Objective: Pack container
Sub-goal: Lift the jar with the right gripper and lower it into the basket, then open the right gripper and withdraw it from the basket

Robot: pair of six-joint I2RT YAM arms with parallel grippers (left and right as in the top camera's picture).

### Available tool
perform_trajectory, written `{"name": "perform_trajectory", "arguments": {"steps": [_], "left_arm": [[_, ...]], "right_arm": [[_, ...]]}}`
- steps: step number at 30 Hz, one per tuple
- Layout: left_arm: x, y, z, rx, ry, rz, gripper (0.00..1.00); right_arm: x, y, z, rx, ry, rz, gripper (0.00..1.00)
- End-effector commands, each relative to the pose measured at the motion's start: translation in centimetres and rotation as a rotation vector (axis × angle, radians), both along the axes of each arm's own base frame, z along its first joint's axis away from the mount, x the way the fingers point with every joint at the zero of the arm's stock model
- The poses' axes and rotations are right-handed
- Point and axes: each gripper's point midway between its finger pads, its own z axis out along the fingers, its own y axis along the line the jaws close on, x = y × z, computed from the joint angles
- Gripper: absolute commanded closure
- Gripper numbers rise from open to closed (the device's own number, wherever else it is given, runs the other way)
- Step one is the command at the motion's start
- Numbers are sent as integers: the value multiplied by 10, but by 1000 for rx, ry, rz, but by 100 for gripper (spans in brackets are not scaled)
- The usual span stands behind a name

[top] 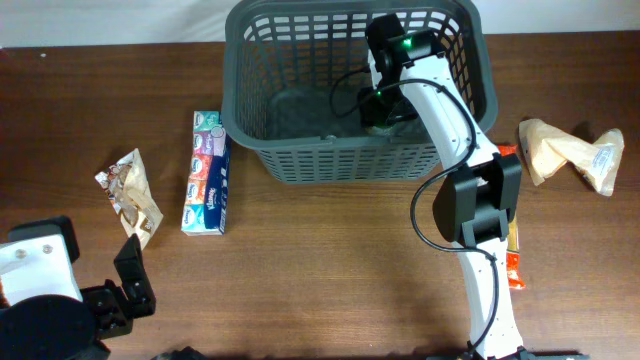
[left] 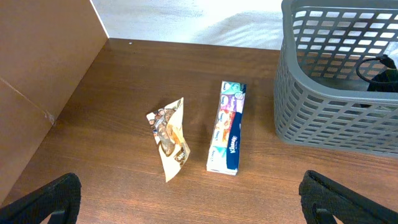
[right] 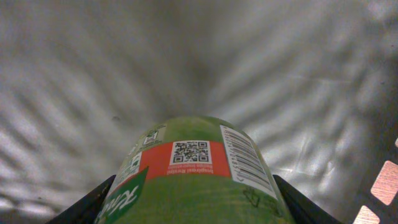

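Reaching into the dark grey basket (top: pixel 300 165) at the far side of the worktop (top: pixel 330 260) with the right end effector (right: pixel 196 208), pinching a green pack (right: pixel 186 155). Holding the left end effector (left: pixel 196 205) spread wide, near a tissue box (left: pixel 227 127) and snack packet (left: pixel 169 137).

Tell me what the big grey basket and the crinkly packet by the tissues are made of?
The basket looks like moulded plastic, matte dark grey: the even slotted lattice walls and smooth rounded rim suggest it. The packet is probably thin plastic or foil film with a slight sheen: it is crumpled and creased, with printed pictures. Which of the two it is cannot be told.
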Motion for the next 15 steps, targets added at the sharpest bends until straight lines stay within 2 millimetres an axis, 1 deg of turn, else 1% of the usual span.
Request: {"name": "perform_trajectory", "arguments": {"steps": [1, 2, 4, 6, 7, 13, 15], "left_arm": [[0, 0, -1, 11, 7, -3, 1], [0, 0, -1, 11, 7, -3, 0], [0, 0, -1, 11, 7, -3, 1], [0, 0, -1, 11, 7, -3, 0], [0, 0, -1, 11, 7, -3, 0], [0, 0, -1, 11, 7, -3, 0], [0, 0, -1, 11, 7, -3, 0]], "right_arm": [[2, -3, 3, -10, -12, -1, 41], [2, -3, 3, -10, -12, -1, 39], [2, -3, 3, -10, -12, -1, 29], [2, -3, 3, -10, -12, -1, 24], [2, -3, 3, -10, -12, -1, 15], [2, -3, 3, -10, -11, -1, 15], [2, -3, 3, -10, -12, -1, 12]]}}
